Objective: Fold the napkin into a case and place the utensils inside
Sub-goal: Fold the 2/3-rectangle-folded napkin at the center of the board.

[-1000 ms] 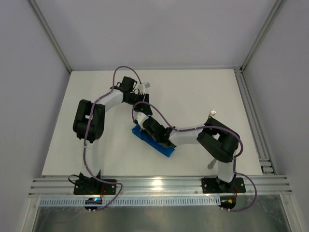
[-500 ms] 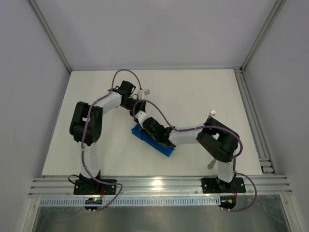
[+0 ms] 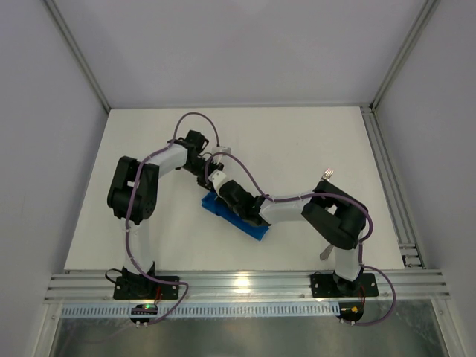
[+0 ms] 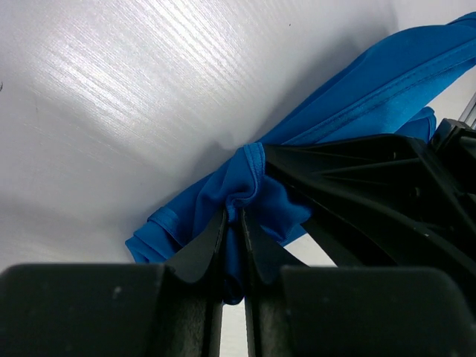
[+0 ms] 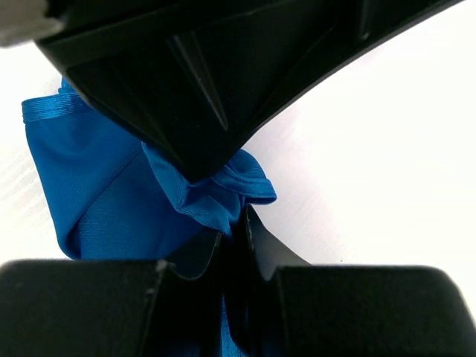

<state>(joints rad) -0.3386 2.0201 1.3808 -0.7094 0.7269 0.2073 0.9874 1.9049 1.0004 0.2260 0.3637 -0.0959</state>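
Blue cloth, soft and limp, was what I had. The napkin (image 3: 251, 230) lay as a narrow folded strip near the middle of the white table (image 3: 335, 141), running diagonally. My left gripper (image 4: 234, 217) was nipped almost closed on a bunched fold at its far end. My right gripper (image 5: 236, 232) pinched a ruffle of that same end just beside it. I judged the cloth light and floppy, apt to sag and let its layers slide, so hems and corners were the places to hold. The wrist views showed both pinches up close. Only the overhead view showed the whole strip, and the fork (image 3: 326, 175) lying well apart to the right.
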